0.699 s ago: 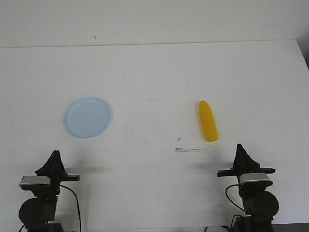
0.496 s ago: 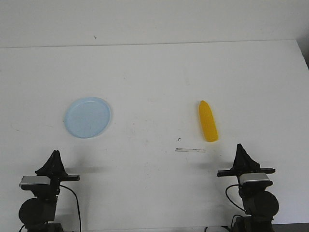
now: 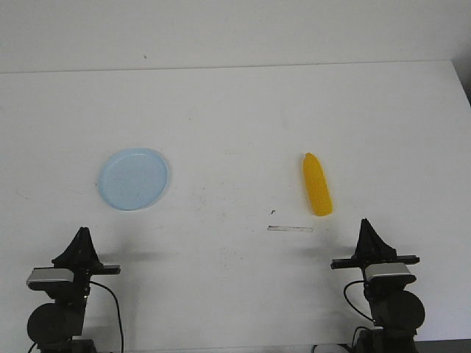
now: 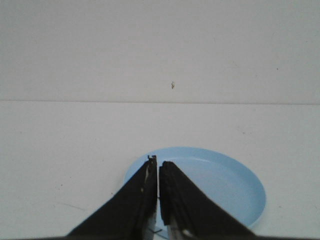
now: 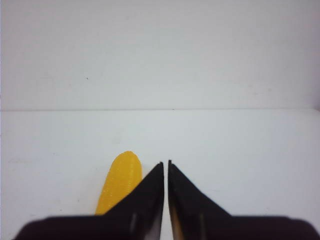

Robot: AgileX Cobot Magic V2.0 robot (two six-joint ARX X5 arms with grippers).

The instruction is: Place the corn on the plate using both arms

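The yellow corn (image 3: 317, 184) lies on the white table right of centre, its tapered end pointing away from me. It shows in the right wrist view (image 5: 119, 181) just beyond and beside the fingers. The pale blue plate (image 3: 133, 179) sits empty at the left; it also shows in the left wrist view (image 4: 220, 182), partly behind the fingers. My left gripper (image 3: 82, 237) (image 4: 158, 161) is shut and empty, low at the table's near left. My right gripper (image 3: 366, 226) (image 5: 166, 162) is shut and empty, near the front right, short of the corn.
A thin pale strip (image 3: 290, 229) lies on the table just in front of the corn, with a small dark speck (image 3: 273, 212) near it. The table's far edge (image 3: 235, 68) meets a plain wall.
The left arm has shifted very slightly up and left in the front view. The corn, plate and right arm have not moved.
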